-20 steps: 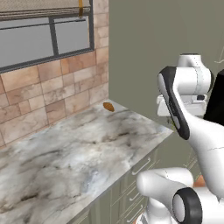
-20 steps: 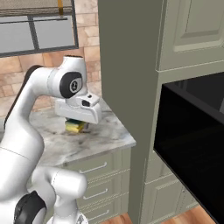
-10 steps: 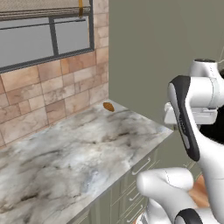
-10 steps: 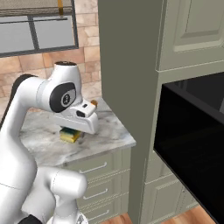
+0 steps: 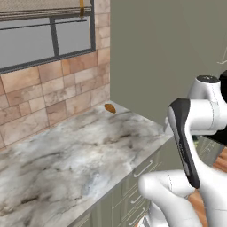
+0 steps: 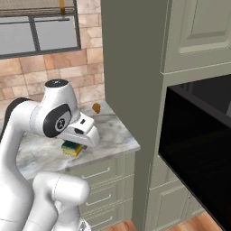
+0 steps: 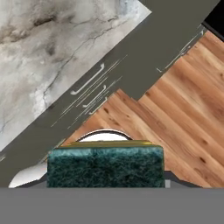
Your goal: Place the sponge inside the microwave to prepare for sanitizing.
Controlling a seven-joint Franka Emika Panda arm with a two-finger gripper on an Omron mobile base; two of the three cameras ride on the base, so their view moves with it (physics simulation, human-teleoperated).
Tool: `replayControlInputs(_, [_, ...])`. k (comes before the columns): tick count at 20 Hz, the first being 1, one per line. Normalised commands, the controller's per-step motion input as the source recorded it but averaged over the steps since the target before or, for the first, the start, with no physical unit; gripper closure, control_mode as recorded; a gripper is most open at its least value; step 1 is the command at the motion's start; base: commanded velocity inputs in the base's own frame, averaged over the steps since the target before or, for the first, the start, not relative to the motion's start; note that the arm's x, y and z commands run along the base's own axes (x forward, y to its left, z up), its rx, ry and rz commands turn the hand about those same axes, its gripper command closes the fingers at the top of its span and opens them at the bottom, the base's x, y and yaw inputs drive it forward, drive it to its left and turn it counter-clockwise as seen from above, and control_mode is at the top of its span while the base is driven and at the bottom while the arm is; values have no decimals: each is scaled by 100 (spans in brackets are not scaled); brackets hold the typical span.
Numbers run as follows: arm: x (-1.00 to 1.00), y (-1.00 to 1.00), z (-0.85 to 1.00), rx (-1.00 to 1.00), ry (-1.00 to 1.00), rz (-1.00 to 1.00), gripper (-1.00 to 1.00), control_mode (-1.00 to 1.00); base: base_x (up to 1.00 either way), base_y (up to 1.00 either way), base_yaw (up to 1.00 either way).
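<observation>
The sponge [image 7: 105, 166], dark green top over a yellow body, sits crosswise between my gripper's [image 7: 105, 177] jaws, which are shut on it. From the right base view the sponge [image 6: 72, 148] hangs under the white hand, with the gripper [image 6: 73, 145] near the counter's front edge. Below it, the hand view looks down past the counter edge onto drawer fronts and wood floor. The microwave [image 6: 198, 149] is the glossy black door at the right, set into the tall cabinet and open; it is well to the right of the sponge.
A small orange-brown rounded object [image 5: 109, 107] [image 6: 96, 108] lies at the back of the marble counter [image 5: 66, 150], against the tall grey-green cabinet [image 6: 133, 90]. That cabinet column stands between counter and microwave. Drawers [image 6: 101, 180] sit under the counter.
The arm has swung rightward and outward from over the counter, carrying the sponge to the counter's front edge. The grip has stayed shut on the sponge.
</observation>
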Motion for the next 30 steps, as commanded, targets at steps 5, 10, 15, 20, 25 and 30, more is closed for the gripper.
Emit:
replayControlInputs(5, [2, 0, 0, 0, 9, 0, 100, -100, 0, 0, 0])
replayControlInputs(10, [0, 0, 0, 0, 0, 0, 100, -100, 0, 0, 0])
replayControlInputs(15, [0, 0, 0, 0, 0, 0, 100, 100, -5, 0, -2])
replayControlInputs(20, [0, 0, 0, 0, 0, 0, 100, 100, -47, 1, -25])
replayControlInputs(25, [0, 0, 0, 0, 0, 0, 100, 100, -69, 2, -55])
replayControlInputs(30, [0, 0, 0, 0, 0, 0, 100, 100, -51, -6, -80])
